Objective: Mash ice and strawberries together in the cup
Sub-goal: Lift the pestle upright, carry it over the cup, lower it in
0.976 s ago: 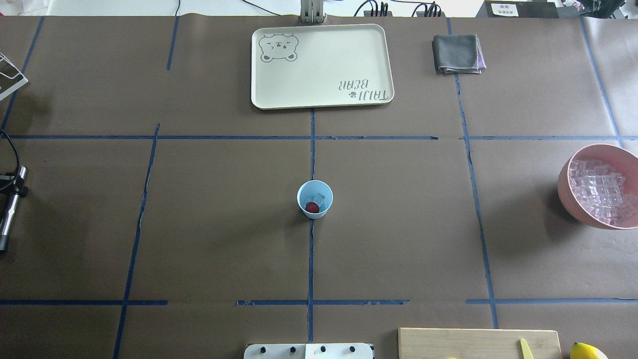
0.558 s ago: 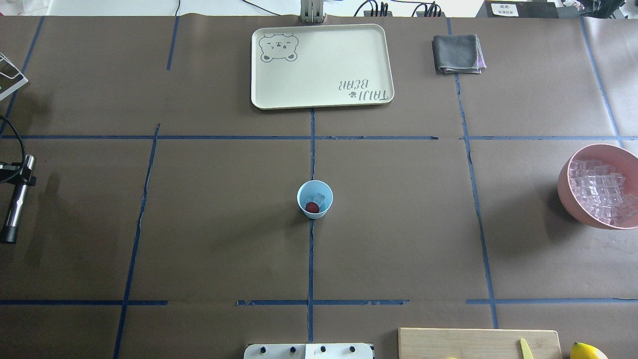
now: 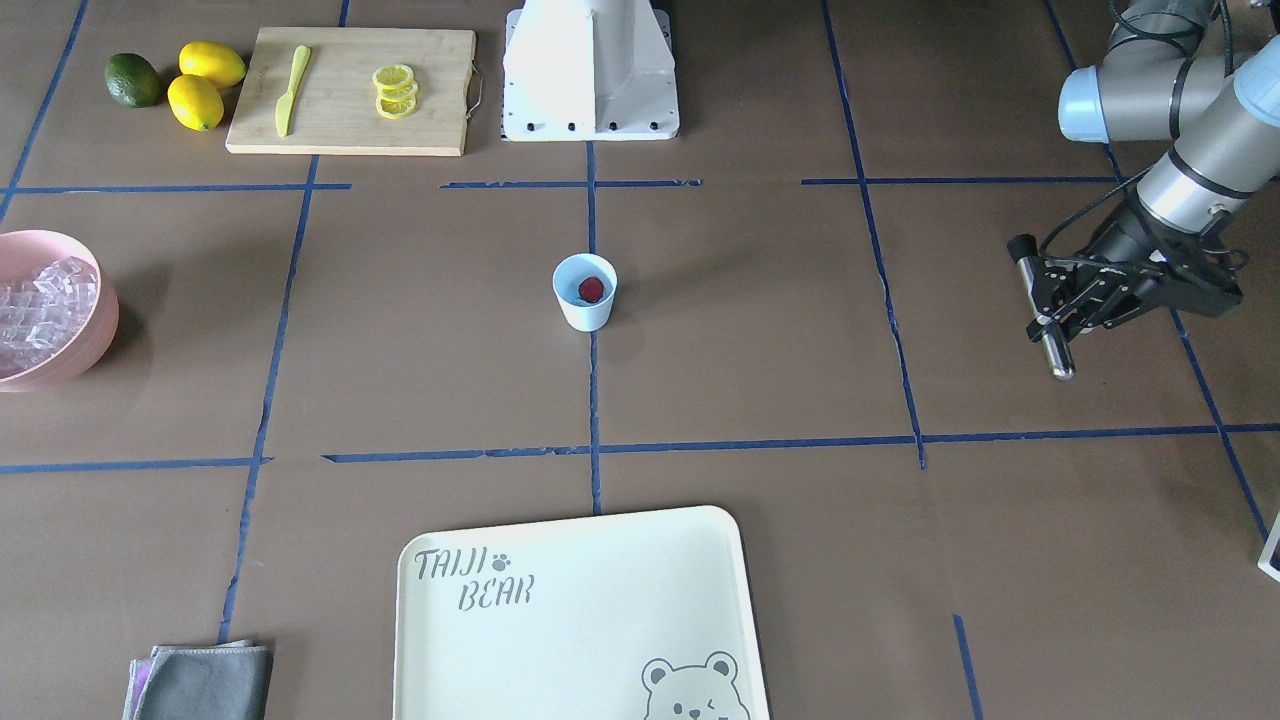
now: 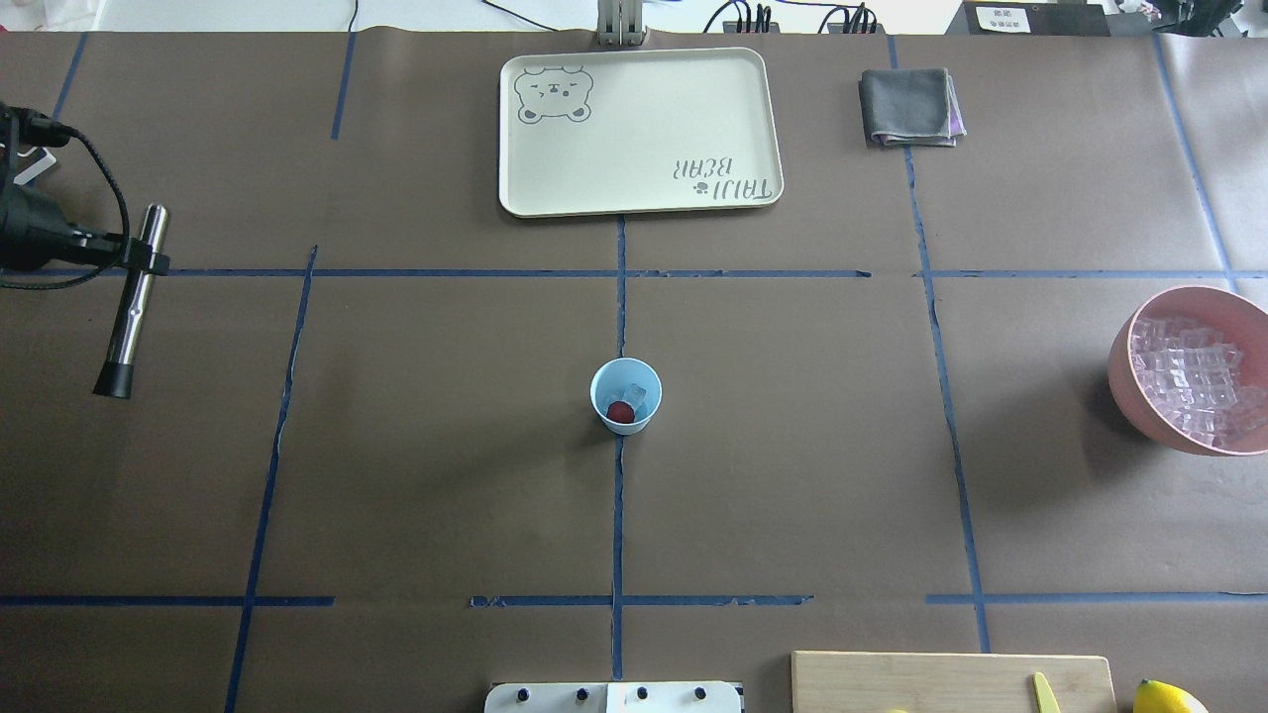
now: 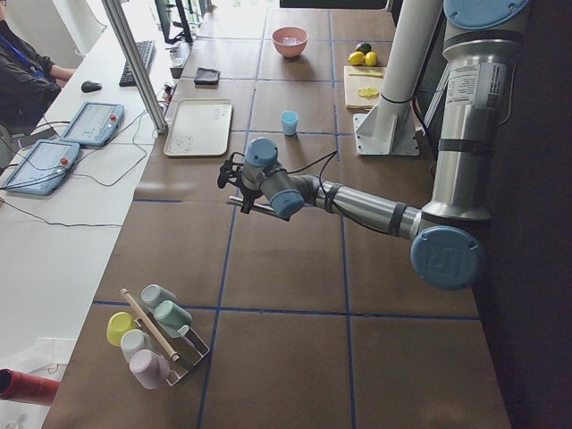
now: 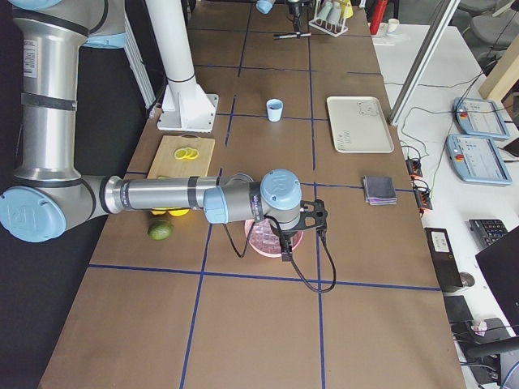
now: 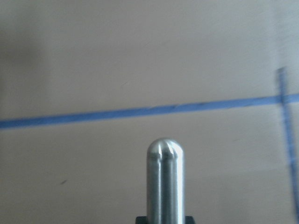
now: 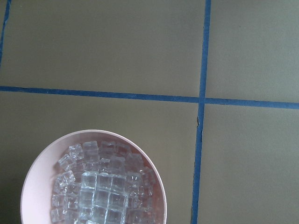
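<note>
The pale blue cup point(image 4: 626, 396) stands upright at the table's middle and also shows in the front view point(image 3: 585, 292). Inside it lie one red strawberry point(image 4: 620, 412) and a clear ice cube point(image 4: 637, 396). More ice point(image 4: 1189, 381) fills the pink bowl point(image 4: 1124, 371) at the far right. My left gripper point(image 4: 147, 262) is shut on a metal rod point(image 4: 134, 307) with a black end, held above the table far left of the cup; the rod's rounded tip shows in the left wrist view point(image 7: 165, 182). My right gripper point(image 6: 285, 235) hangs over the pink bowl; it is open.
A cream bear tray point(image 4: 639, 129) and a folded grey cloth point(image 4: 909, 106) lie at the far side. A cutting board point(image 3: 350, 90) with a yellow knife and lemon slices, lemons point(image 3: 197, 85) and a green fruit point(image 3: 132, 80) sit near the robot base point(image 3: 590, 70). A rack of cups point(image 5: 152, 335) stands at the left end.
My left gripper has carried the metal rod from the left edge farther onto the table, away from the robot and to the right. The cup and bowl have not moved.
</note>
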